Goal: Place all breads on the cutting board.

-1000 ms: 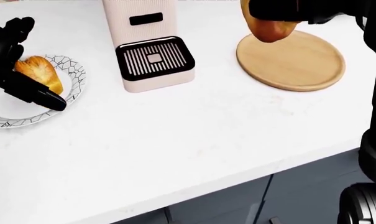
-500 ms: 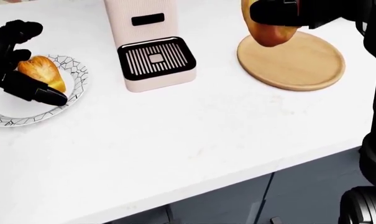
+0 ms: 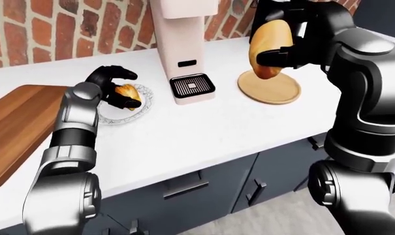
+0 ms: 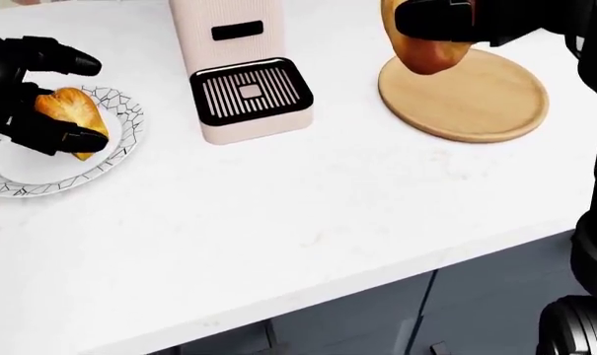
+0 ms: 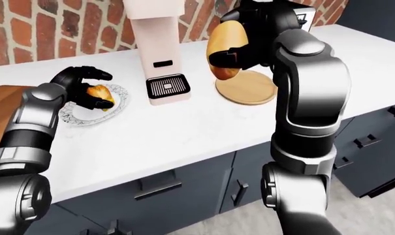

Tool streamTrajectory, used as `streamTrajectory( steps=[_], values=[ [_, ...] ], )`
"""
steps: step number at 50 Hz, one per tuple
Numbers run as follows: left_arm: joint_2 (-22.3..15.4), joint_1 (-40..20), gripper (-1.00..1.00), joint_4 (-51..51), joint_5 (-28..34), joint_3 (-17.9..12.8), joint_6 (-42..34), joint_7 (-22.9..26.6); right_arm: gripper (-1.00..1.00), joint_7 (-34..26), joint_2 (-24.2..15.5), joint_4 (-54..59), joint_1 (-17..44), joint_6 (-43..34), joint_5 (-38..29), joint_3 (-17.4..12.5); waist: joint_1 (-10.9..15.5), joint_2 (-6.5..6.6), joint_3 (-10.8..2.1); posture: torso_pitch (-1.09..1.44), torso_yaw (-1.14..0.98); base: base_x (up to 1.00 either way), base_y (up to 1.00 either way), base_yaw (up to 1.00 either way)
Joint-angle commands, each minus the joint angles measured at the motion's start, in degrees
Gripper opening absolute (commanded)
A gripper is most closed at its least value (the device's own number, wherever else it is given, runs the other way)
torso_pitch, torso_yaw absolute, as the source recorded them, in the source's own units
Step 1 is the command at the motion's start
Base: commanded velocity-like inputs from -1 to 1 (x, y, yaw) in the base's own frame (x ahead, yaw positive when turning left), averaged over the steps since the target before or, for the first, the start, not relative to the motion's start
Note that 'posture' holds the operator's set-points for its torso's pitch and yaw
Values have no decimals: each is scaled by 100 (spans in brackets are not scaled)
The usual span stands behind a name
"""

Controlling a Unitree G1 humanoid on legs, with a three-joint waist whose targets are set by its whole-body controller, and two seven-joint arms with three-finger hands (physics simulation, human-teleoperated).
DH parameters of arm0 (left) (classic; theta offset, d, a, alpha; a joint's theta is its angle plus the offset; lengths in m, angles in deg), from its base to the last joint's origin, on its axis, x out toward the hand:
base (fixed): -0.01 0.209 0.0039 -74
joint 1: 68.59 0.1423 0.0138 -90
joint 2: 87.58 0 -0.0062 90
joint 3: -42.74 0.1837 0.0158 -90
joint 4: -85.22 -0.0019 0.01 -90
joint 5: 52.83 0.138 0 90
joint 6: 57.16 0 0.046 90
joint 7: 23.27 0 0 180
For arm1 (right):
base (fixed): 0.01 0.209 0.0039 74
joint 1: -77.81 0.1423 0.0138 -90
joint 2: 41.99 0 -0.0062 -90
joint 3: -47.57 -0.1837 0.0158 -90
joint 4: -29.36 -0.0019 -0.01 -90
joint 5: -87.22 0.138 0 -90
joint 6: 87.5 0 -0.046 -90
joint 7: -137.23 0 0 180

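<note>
A golden croissant (image 4: pixel 69 111) lies on a white patterned plate (image 4: pixel 32 174) at the left of the head view. My left hand (image 4: pixel 95 103) arches over it: fingers above, thumb against its lower edge, not closed tight. My right hand (image 4: pixel 446 22) is shut on an oval bread loaf (image 3: pixel 269 49) and holds it in the air over the far-left rim of a round wooden board (image 4: pixel 476 96). A large rectangular wooden cutting board (image 3: pixel 14 122) lies at the far left of the counter in the left-eye view.
A cream coffee machine (image 4: pixel 239 66) with a black drip grate stands between the plate and the round board. A brick wall (image 3: pixel 47 34) runs behind the white counter (image 4: pixel 308 214). Dark cabinet drawers (image 3: pixel 204 181) are below the counter edge.
My left hand's fingers have curled further round the croissant and the thumb has come in against it. The right hand and loaf have barely moved. The view has shifted slightly.
</note>
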Motion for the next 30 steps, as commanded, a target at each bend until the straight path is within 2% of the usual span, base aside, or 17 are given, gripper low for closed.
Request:
streamTrajectory(
  steps=[1,6,10,13,16,19,22,30],
  values=[
    [-60,-151,5,101,36,-28,96,-76,-100,47,-43,-111,177,196,-12,-46,-3,5,-144,0,0,0,0,0],
    [-78,-164,-11,96,38,-47,84,-97,-100,64,-43,-117,177,193,7,-38,-4,10,-149,0,0,0,0,0],
    [-53,-134,-40,65,40,-42,118,-152,-100,76,-39,-110,143,230,23,-47,-10,12,-152,0,0,0,0,0],
    [-62,-183,-43,-36,29,-47,161,-189,-100,84,-39,-73,78,322,39,-62,-14,13,-157,0,0,0,0,0],
    [-80,-259,-55,-72,-4,-69,146,-226,-100,108,-28,-123,78,271,52,-61,-16,9,-173,0,0,0,0,0],
    [-118,-343,-71,9,-59,-95,42,-208,-100,133,-9,-74,87,318,66,-49,-20,15,-179,0,0,0,0,0],
    [-173,-428,-100,238,-208,-192,-165,-163,-100,168,9,-12,153,320,71,-35,-27,17,-182,0,0,0,0,0],
    [-277,-640,-100,998,-550,-287,-821,-29,-100,193,9,82,290,325,90,-12,-37,-1,-154,0,0,0,0,0]
  ],
)
